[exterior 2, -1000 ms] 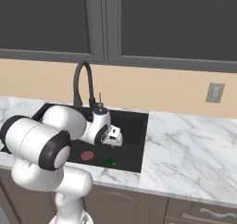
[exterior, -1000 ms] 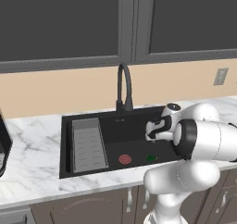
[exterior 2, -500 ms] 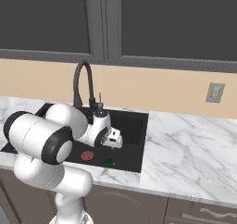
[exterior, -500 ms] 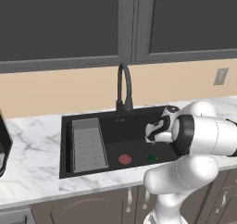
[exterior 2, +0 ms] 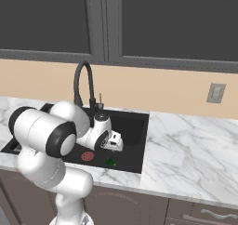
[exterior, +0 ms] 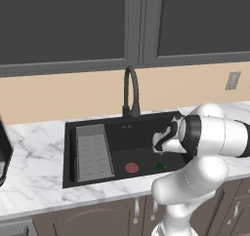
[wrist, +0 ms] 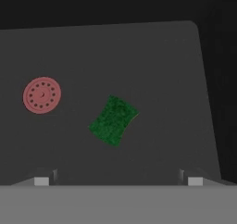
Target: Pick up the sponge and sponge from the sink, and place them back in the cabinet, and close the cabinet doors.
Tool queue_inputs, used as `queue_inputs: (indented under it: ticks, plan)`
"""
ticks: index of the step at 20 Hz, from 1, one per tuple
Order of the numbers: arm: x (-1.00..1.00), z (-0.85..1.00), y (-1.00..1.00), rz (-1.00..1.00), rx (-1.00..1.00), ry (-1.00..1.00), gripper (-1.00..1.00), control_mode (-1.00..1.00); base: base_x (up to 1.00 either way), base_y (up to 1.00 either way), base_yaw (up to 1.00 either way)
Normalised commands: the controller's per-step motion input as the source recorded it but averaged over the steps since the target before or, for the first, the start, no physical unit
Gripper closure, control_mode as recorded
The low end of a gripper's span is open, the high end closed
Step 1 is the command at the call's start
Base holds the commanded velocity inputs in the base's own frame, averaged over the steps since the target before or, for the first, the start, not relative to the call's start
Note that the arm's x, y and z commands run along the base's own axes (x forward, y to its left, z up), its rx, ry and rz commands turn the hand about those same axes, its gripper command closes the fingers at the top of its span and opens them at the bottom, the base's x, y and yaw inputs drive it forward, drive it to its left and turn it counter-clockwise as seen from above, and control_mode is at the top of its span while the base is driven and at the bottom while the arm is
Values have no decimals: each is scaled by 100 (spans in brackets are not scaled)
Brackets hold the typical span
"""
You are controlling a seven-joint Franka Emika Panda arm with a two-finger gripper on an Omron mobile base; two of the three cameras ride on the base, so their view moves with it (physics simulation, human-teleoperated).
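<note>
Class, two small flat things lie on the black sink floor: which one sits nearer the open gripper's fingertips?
The green rectangular sponge; the round red drain disc lies farther off to one side in the hand view.

I see one sponge lying flat on the floor of the black sink, green side up, with a thin yellow edge showing. It is turned diagonally and lies near the red drain disc, apart from it.

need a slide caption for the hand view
Open tool above a green sponge on the black sink floor, beside the red drain disc.
</note>
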Motion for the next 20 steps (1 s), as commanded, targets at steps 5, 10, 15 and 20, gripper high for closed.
queue_inputs:
  ticks: [5,10,15,20]
  plan:
    - [0,-12,0,0,0,0,-100,-100,0,0,0]
    - [2,-14,0,0,0,0,-100,-100,0,0,0]
    - [5,-13,0,0,0,0,-100,-100,0,0,0]
    - [6,-13,0,0,0,0,-100,-100,0,0,0]
